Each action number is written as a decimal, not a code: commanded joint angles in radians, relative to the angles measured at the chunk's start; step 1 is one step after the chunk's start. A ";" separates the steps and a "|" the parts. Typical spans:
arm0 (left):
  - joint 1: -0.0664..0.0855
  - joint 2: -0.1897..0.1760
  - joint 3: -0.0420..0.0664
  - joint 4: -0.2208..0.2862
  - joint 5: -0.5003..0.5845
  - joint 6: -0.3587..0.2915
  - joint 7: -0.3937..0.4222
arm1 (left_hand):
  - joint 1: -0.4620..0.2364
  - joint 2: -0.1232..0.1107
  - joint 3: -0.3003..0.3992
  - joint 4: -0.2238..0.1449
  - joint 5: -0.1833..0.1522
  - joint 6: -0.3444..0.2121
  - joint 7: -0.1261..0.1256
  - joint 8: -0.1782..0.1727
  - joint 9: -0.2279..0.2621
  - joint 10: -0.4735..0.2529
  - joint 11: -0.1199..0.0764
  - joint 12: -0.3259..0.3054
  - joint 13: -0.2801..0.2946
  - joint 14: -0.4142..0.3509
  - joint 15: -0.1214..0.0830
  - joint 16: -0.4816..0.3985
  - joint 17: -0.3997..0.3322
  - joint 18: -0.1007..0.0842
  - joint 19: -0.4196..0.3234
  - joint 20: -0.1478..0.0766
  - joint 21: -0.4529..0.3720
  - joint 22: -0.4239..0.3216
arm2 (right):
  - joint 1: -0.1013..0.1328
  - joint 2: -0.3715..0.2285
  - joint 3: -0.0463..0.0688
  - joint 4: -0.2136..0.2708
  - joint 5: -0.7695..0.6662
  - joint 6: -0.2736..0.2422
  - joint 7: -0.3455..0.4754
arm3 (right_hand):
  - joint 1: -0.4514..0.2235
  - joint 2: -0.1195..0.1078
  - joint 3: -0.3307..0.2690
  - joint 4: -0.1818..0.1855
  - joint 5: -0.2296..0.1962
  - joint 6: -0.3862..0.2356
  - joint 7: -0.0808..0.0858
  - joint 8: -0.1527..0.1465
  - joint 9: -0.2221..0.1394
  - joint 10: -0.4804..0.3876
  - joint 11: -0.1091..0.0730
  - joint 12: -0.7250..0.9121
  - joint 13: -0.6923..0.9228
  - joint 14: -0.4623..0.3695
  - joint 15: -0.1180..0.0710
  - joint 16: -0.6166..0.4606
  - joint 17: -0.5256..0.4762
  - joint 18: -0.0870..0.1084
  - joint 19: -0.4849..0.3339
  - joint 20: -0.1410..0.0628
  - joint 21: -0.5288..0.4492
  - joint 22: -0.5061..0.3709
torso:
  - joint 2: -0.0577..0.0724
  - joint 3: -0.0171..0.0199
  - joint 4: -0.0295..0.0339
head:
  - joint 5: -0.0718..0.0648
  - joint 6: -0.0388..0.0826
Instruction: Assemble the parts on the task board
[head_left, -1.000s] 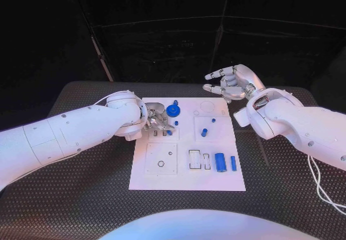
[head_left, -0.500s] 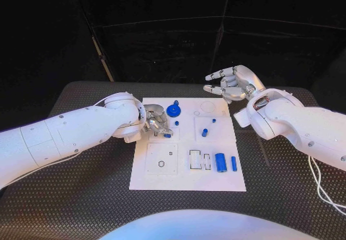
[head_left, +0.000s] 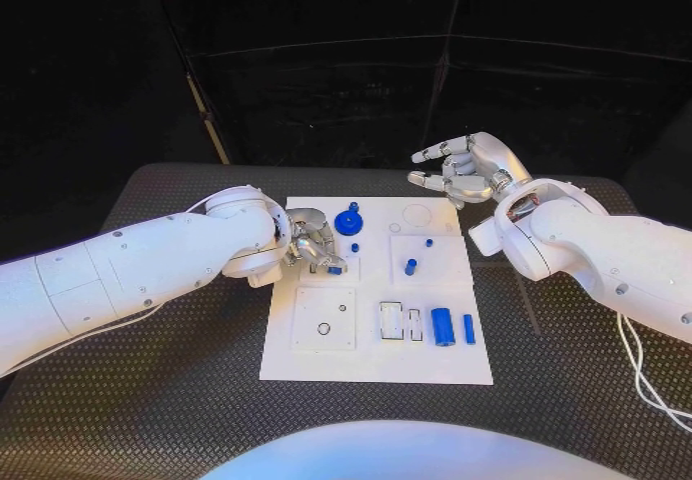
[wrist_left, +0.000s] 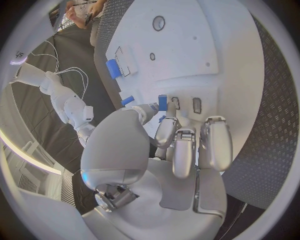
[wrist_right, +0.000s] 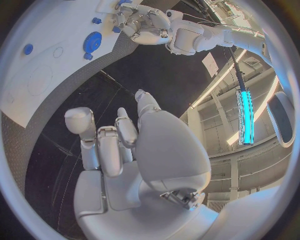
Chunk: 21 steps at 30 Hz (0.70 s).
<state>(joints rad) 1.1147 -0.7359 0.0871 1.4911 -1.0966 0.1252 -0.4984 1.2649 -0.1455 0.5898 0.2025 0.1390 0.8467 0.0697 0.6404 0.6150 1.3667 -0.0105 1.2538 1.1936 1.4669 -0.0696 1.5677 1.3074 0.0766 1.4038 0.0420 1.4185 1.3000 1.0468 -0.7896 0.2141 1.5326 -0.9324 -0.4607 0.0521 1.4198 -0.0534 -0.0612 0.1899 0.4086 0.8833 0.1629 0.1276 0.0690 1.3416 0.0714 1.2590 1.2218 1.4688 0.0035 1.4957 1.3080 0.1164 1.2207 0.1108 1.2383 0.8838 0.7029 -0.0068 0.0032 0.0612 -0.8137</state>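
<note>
task board (head_left: 433, 365): several blue parts loose; left hand (head_left: 309, 247) pinches small blue part (head_left: 333, 269) at 9 o'clock; right hand (head_left: 464, 168) released, 1 o'clock.

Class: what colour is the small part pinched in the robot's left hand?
Blue part, clearest in the left wrist view.

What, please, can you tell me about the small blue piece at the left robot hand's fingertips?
The small blue piece is a short, smooth, plastic-looking peg. The left robot hand pinches it between its fingertips just above the white board, near the left edge of the board's upper half. In the left wrist view it juts past the fingertips beside two small rectangular slots. Whether its end touches the board I cannot tell.
</note>
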 joint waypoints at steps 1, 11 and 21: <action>0.001 -0.010 0.001 0.014 0.022 -0.052 -0.001 | -0.006 0.008 0.129 -0.127 0.003 0.000 -0.003 0.005 0.004 0.007 0.001 0.003 0.002 0.104 0.004 0.003 0.263 -0.014 -0.002 0.006 -0.002 0.002 | 0.002 0.000 0.001 -0.001 0.002 0.004 0.009 | -0.005 0.005 -0.005 -0.001 0.003 0.008 -0.001 0.005 0.002 0.007 0.001 0.004 0.000 0.066 -0.007 -0.005 0.103 0.011 0.003 -0.006 -0.002 0.001 | 0.000 0.0006 0.0009 | 0.002 0.001; 0.001 -0.032 0.002 0.019 0.024 -0.086 -0.009 | -0.010 0.007 0.139 -0.138 0.003 0.001 -0.003 0.009 0.009 0.011 0.001 0.006 0.005 0.104 0.004 0.003 0.263 -0.015 -0.001 0.006 -0.001 0.004 | 0.002 -0.004 0.001 -0.008 0.004 0.003 0.010 | -0.006 0.005 -0.005 0.000 0.004 0.008 -0.001 0.005 0.002 0.007 0.001 0.003 -0.001 0.066 -0.007 -0.005 0.102 0.011 0.002 -0.006 -0.002 0.000 | -0.001 0.0010 0.0021 | 0.007 -0.002; 0.002 -0.014 0.001 -0.007 0.006 -0.068 -0.015 | -0.012 0.008 0.145 -0.143 0.003 0.000 -0.003 0.011 0.011 0.011 0.001 0.005 0.004 0.104 0.004 0.003 0.263 -0.014 -0.002 0.006 -0.002 0.001 | 0.002 -0.001 0.001 -0.013 0.005 0.004 0.011 | -0.006 0.005 -0.005 0.000 0.004 0.008 -0.001 0.005 0.002 0.007 0.001 0.003 -0.001 0.066 -0.007 -0.005 0.102 0.011 0.002 -0.006 -0.002 0.000 | 0.001 0.0016 -0.0002 | 0.010 -0.006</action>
<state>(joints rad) 1.1151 -0.7525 0.0875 1.4870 -1.0829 0.0567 -0.5046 1.2520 -0.1471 0.6023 0.1900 0.1348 0.8452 0.0713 0.6478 0.6256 1.3701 -0.0070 1.2538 1.1975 1.4669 -0.0696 1.5677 1.3074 0.0766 1.4037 0.0422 1.4185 1.3022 1.0469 -0.7918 0.2141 1.5188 -0.9308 -0.4606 0.0537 1.4198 -0.0534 -0.0612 0.1899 0.4085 0.8833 0.1630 0.1275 0.0696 1.3416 0.0715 1.2585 1.2217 1.4687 0.0035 1.4957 1.3077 0.1165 1.2206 0.1107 1.2383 0.8836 0.7035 -0.0053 0.0037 0.0712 -0.8179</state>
